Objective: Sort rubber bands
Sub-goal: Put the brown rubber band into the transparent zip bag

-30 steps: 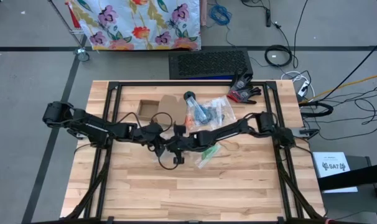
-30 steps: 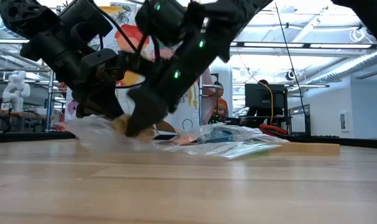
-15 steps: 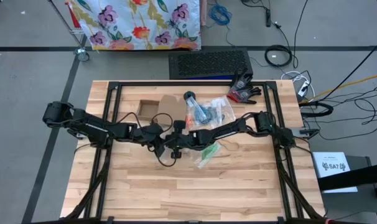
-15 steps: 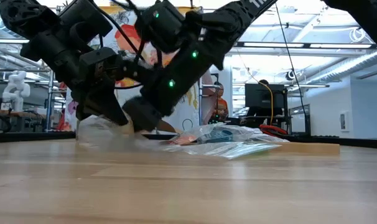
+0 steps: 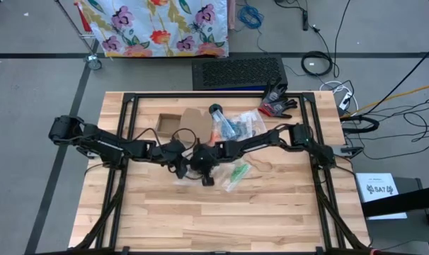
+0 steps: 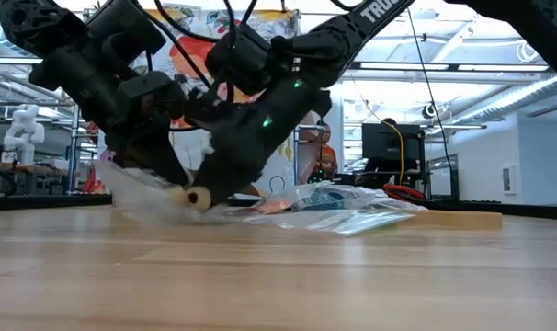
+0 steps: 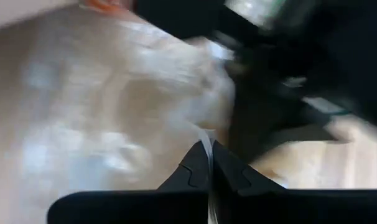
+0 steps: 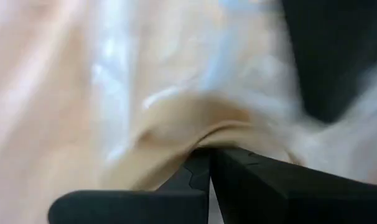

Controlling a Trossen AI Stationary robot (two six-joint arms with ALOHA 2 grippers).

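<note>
Both grippers meet at mid-table over one clear plastic bag [image 6: 136, 195] with a tan bunch of rubber bands [image 8: 176, 118] inside. My left gripper [image 5: 183, 163] comes in from the table's left and is shut on the bag's film. My right gripper [image 5: 202, 168] reaches in from the right, slanting down, and is shut on the tan bunch. More clear bags [image 5: 237, 126] with blue and orange bands lie just beyond, and a bag of green bands [image 5: 236, 172] lies to the right of the grippers. My left gripper pinches a thin edge of the bag's clear film [image 7: 206, 138] between its two fingertips, slanting down from the table's left. The film rises from the fingers, and the bag's bulk rests on the table. My right gripper pinches a raised fold of the tan bunch [image 8: 198, 138] between its fingertips, slanting down from the table's right. Whether clear film lies between fingers and bands, I cannot tell. The bunch [image 6: 192, 196] sits low at the table top.
A brown cardboard piece [image 5: 179, 122] and a clear bottle [image 5: 216, 110] lie at the far middle of the table. Red and black gloves [image 5: 277, 103] lie at the far right. A black cable loop [image 5: 190, 180] hangs below the grippers. The near half of the wooden table [image 5: 221, 219] is bare.
My right gripper has swung its wrist about and dipped toward the table, staying shut on the tan bunch, which now shows low beside the table top. The bag's clear film at the left is about as high as before. My left gripper has kept still.
</note>
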